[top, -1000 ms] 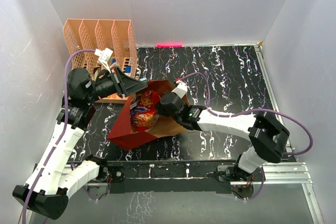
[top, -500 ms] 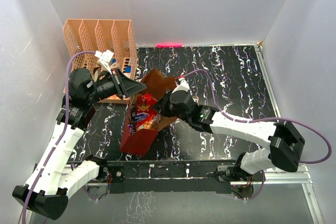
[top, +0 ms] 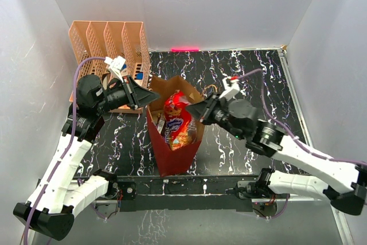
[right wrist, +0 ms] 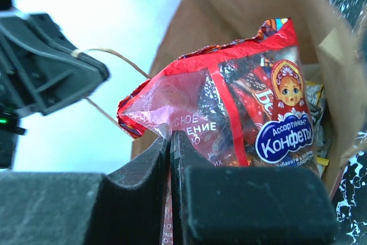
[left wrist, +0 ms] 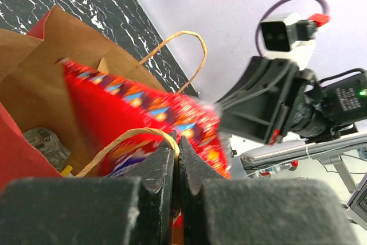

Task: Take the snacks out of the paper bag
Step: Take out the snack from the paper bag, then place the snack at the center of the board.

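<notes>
Black marbled tabletop (top: pixel 252 78), white walls all round. The left gripper (left wrist: pixel 176 142) is pressed together on a tan handle (left wrist: pixel 123 142) of the paper bag (top: pixel 172 156). The right gripper (right wrist: pixel 170 137) pinches the edge of the red candy bag (right wrist: pixel 252 101). That candy bag sticks half out of the paper bag, which stands upright between the arms, mouth open. A silver packet (left wrist: pixel 49 144) lies deep inside. A peach file rack (top: pixel 112 41) stands behind, on the left.

The top view looks down from above; both wrist views face the paper bag (top: pixel 172 162) up close.
</notes>
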Controlling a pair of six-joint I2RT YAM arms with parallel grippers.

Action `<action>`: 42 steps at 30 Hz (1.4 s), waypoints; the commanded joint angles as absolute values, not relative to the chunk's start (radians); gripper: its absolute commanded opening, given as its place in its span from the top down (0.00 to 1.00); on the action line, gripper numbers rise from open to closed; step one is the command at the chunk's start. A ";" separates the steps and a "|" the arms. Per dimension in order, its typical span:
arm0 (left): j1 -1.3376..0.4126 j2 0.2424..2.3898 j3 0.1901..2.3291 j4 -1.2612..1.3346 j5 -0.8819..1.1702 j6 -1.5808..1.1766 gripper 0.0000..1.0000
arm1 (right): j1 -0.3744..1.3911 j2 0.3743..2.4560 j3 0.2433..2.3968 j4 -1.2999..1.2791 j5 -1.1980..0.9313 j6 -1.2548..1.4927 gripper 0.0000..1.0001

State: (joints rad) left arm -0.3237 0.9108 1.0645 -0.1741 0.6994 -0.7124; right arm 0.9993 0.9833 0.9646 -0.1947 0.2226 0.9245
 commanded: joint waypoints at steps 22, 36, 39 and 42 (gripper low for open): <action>-0.324 0.906 1.059 -0.213 0.646 -0.736 1.00 | 0.997 1.078 1.482 0.006 0.609 0.531 0.93; -0.325 0.931 1.090 -0.321 0.586 -0.743 1.00 | 0.678 1.424 1.829 -0.052 0.479 0.535 0.93; -0.324 0.922 1.089 -0.335 0.586 -0.738 1.00 | 0.560 1.489 1.909 -0.094 0.396 0.577 0.93; -0.324 0.914 1.090 -0.346 0.585 -0.733 1.00 | 0.462 1.538 1.975 -0.120 0.350 0.602 0.93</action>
